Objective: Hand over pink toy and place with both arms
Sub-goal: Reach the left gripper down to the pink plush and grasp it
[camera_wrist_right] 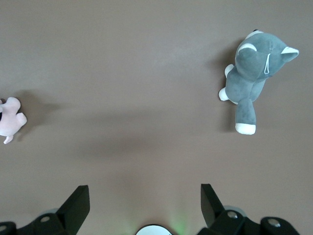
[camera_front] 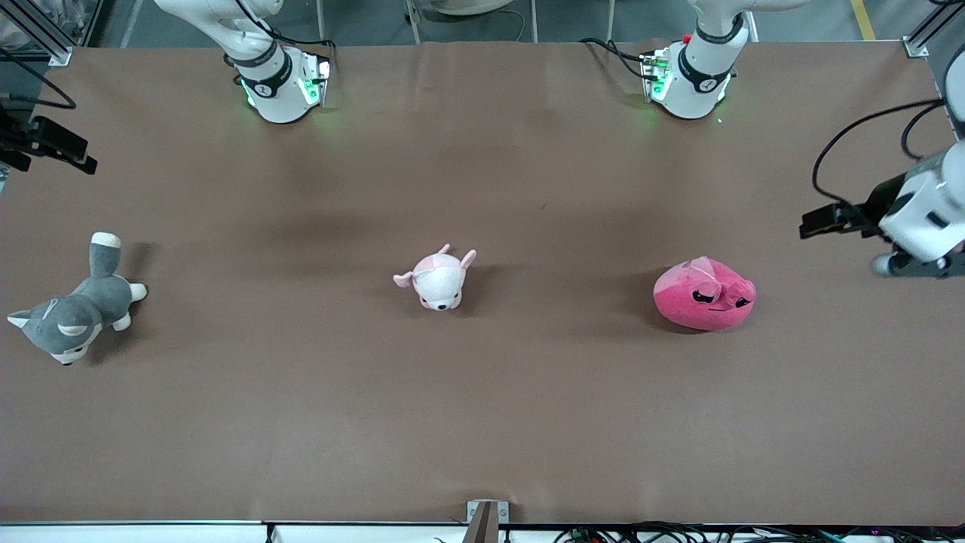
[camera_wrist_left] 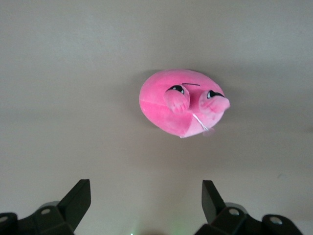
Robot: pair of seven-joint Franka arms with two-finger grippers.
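The pink toy, a round hot-pink plush with sleepy black eyes, lies on the brown table toward the left arm's end. It also shows in the left wrist view. My left gripper is open and empty. It hangs high over the table edge at the left arm's end, beside the toy and apart from it. My right gripper is open and empty, high over the right arm's end of the table. In the front view only a black part of it shows at the picture's edge.
A small pale pink-and-white animal plush lies at the table's middle and shows in the right wrist view. A grey-and-white cat plush lies toward the right arm's end, also in the right wrist view. Both arm bases stand along the table's back edge.
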